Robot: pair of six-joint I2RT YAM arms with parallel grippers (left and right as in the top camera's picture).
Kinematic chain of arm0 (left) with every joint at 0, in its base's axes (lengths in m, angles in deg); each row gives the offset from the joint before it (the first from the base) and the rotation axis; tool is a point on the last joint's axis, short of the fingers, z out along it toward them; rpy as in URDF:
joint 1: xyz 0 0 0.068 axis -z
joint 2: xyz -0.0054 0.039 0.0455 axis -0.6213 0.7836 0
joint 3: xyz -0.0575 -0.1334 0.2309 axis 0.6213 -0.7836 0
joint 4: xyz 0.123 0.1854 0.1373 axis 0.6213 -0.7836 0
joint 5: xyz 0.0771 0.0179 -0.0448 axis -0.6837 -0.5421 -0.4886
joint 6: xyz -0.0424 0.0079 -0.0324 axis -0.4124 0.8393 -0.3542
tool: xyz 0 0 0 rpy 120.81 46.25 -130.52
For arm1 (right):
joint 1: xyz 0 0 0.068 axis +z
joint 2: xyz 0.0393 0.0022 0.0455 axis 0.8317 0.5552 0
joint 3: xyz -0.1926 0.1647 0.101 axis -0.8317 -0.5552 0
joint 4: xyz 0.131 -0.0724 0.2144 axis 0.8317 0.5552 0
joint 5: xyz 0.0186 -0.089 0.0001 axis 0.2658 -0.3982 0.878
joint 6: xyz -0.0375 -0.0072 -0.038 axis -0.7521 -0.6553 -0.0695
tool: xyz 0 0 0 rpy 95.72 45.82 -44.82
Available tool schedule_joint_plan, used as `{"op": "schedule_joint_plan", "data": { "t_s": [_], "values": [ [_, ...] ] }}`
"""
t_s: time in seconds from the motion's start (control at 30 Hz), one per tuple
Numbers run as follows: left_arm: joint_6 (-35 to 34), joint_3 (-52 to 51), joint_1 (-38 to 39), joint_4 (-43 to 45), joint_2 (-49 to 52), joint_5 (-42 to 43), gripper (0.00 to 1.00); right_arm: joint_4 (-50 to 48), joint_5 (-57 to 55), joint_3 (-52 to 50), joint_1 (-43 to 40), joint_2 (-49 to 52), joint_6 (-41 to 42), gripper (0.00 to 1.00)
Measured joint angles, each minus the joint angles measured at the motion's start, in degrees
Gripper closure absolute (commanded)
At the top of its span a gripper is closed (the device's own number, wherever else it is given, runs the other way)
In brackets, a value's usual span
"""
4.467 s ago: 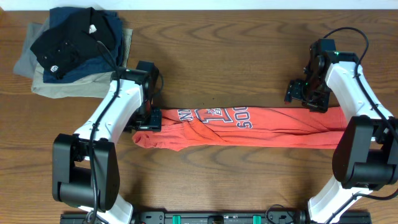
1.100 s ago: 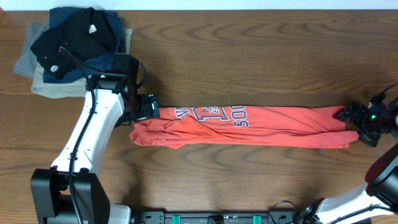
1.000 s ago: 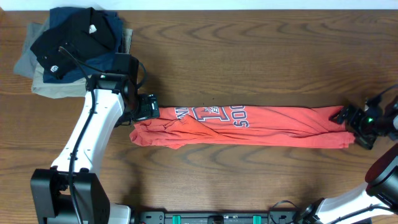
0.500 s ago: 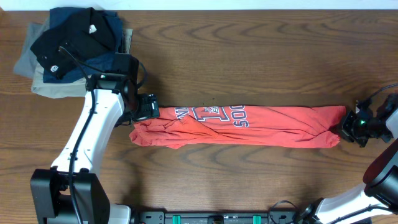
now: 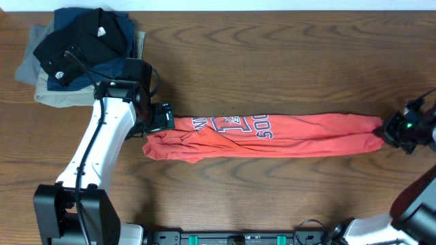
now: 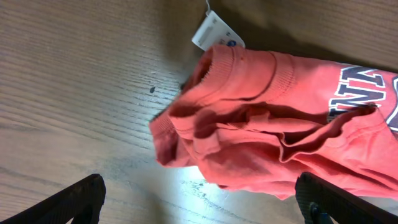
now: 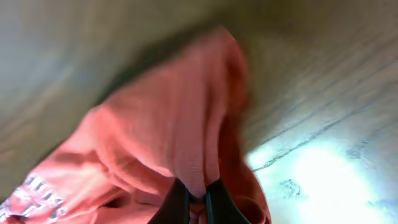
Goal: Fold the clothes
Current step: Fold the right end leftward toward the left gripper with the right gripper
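While the right hand [image 5: 402,129] sits out at the far right edge of the brown wooden table [image 5: 272,61], its two dark fingers [image 7: 175,203] are nipped narrow on a fold of the coral-red cotton T-shirt [image 5: 293,136], the cloth bunching up above the tips in the right wrist view. From that pinch the shirt runs leftward as one long, narrow, rumpled band across the middle of the table, its dark blue, white-edged lettering [image 5: 231,125] sideways near the left end. Over there, the left hand [image 5: 161,120] hangs above the ribbed collar, fingers [image 6: 74,200] spread wide with the crumpled neck end between them; whether they touch cloth, I cannot tell. A white paper tag [image 6: 215,31] pokes out beside the collar. Up in the far left corner rests a pile of folded black, navy and khaki garments [image 5: 75,54], well apart from the shirt.
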Motion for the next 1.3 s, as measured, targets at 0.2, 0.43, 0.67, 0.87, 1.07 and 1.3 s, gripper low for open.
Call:
{"op": "schedule_joint_plan", "data": {
  "t_s": [0.2, 0.43, 0.67, 0.87, 1.07, 1.3],
  "values": [
    [0.0, 0.0, 0.0, 0.02, 0.0, 0.0, 0.02, 2.19, -0.15, 0.68, 7.3, -8.04, 0.48, 0.99],
    [0.0, 0.0, 0.0, 0.02, 0.0, 0.0, 0.02, 3.82, -0.24, 0.74, 18.38, -8.68, 0.52, 0.99],
    [0.0, 0.0, 0.0, 0.02, 0.0, 0.0, 0.02, 3.54, -0.31, 0.74, 30.03, -8.66, 0.7, 0.99],
    [0.0, 0.0, 0.0, 0.02, 0.0, 0.0, 0.02, 3.15, -0.28, 0.74, 38.18, -8.66, 1.25, 0.99],
    [0.0, 0.0, 0.0, 0.09, 0.0, 0.0, 0.02, 2.82, -0.33, 0.72, 43.87, -8.33, 2.23, 0.99],
    [0.0, 0.0, 0.0, 0.11, 0.0, 0.0, 0.02, 1.95, -0.33, 0.72, 48.26, -4.57, 3.39, 0.99]
  ]
}}
